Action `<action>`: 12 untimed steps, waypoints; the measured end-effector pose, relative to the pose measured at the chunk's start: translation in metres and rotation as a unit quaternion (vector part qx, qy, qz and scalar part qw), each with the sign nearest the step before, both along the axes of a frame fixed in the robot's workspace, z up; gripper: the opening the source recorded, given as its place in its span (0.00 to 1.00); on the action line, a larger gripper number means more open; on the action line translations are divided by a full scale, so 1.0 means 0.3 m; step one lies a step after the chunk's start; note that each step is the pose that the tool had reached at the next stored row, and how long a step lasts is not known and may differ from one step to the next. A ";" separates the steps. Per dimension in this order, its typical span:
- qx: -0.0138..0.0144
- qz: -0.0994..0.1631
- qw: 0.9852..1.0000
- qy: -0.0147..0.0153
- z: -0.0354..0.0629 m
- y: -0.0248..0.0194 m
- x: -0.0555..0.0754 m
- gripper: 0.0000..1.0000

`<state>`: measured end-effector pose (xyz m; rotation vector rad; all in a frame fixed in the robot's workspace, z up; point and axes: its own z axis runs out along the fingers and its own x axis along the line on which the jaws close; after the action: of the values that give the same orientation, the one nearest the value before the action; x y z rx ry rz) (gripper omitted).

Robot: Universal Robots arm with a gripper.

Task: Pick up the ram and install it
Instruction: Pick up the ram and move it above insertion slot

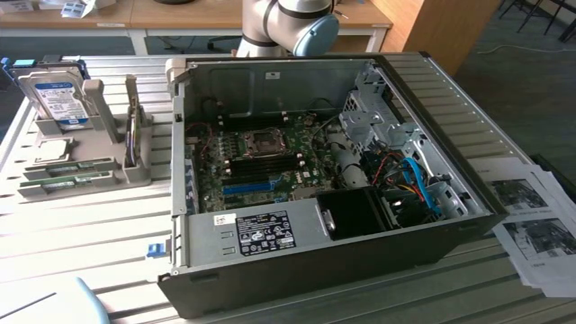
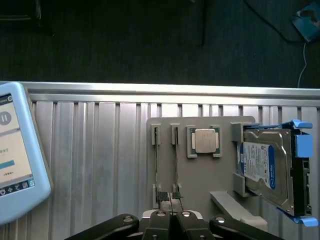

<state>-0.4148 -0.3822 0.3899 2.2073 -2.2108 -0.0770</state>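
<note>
Two ram sticks stand on edge in slots of a grey holder: one thin ram stick and a second ram stick beside it. In the exterior view the green ram sticks lie low in the holder at that view's left, beside the open computer case. My gripper hangs over the holder's near edge, close to the ends of the two sticks. Its fingers are pressed together with nothing between them. The arm rises behind the case.
A CPU chip and a blue-labelled hard drive share the holder. A pale blue tablet lies on the ribbed metal table. Inside the case the motherboard shows black slots and a blue slot. Papers lie at the exterior view's right.
</note>
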 end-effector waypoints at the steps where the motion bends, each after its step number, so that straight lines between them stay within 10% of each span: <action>1: 0.000 0.009 1.000 0.000 0.000 0.000 0.000 0.09; 8: 0.000 0.026 1.000 0.000 -0.001 0.000 0.000 0.09; 12: 0.000 0.027 1.000 -0.005 -0.001 0.000 0.000 0.09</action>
<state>-0.4149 -0.3822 0.3896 2.2719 -2.1535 -0.0644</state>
